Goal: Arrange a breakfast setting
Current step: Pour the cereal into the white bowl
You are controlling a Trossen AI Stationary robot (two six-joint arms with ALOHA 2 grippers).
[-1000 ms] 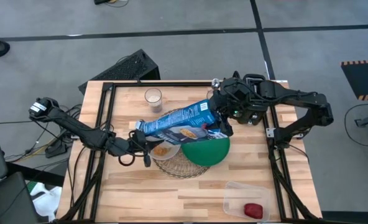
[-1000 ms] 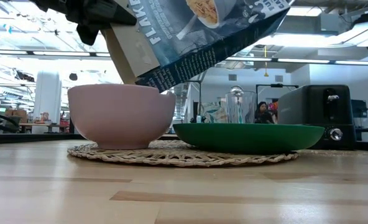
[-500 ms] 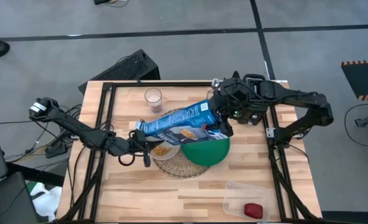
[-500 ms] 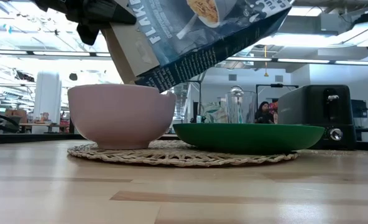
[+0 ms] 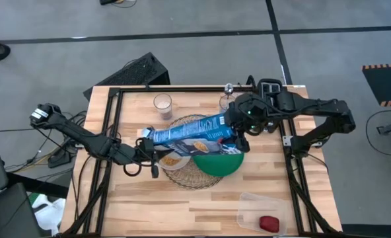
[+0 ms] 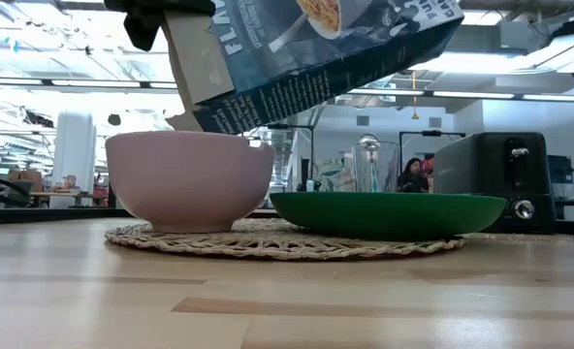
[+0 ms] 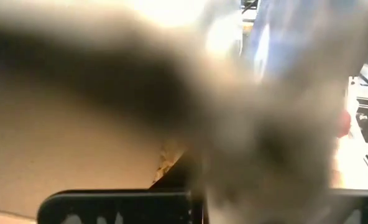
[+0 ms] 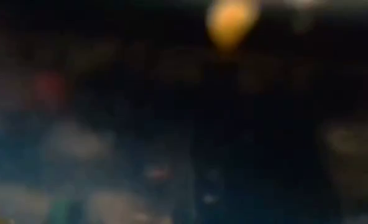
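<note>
While cereal box [image 5: 192, 129] tilts over bowl [image 6: 189, 180], plate [image 6: 389, 212] adjoins.

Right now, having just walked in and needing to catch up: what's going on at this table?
Both arms hold a blue-and-white cereal box tipped over the white bowl, which already has cereal in it. The right gripper clamps the box's raised end; the left gripper is shut on its low, open end above the bowl. Bowl and green plate sit on the woven mat. A red apple lies in a clear tub at the table's corner.
</note>
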